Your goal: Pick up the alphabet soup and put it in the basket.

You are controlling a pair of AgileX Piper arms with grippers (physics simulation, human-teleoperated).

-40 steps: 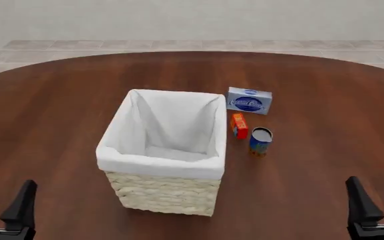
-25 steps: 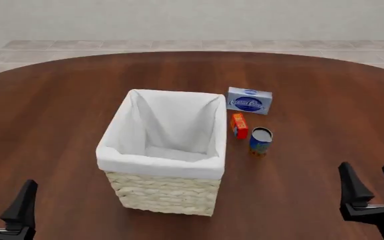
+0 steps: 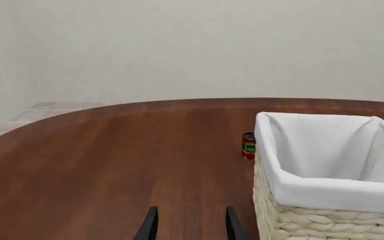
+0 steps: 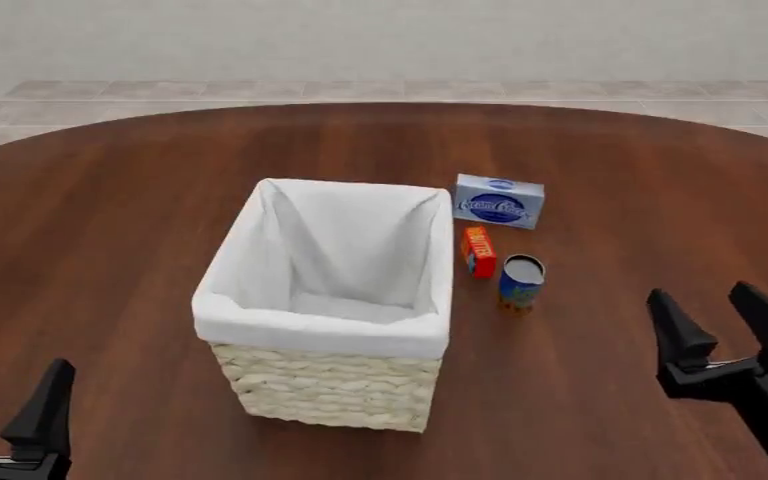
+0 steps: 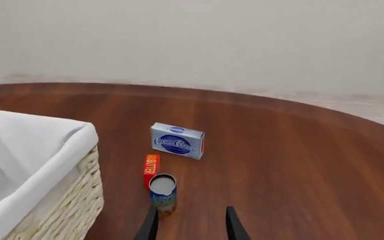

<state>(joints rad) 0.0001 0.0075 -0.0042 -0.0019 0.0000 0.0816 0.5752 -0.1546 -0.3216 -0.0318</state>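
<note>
Dark wood desk point(image 4: 131, 220) carries the alphabet soup point(image 4: 520, 281) upright just right of the basket point(image 4: 331, 385), while the right tool point(image 4: 712, 322), prongs spread and empty, has advanced toward it, starting the reach.

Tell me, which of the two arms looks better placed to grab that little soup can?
The right gripper, probably. The alphabet soup stands on the basket's right side with bare table between it and that open gripper. The left gripper sits far off, with the basket in its way.
</note>
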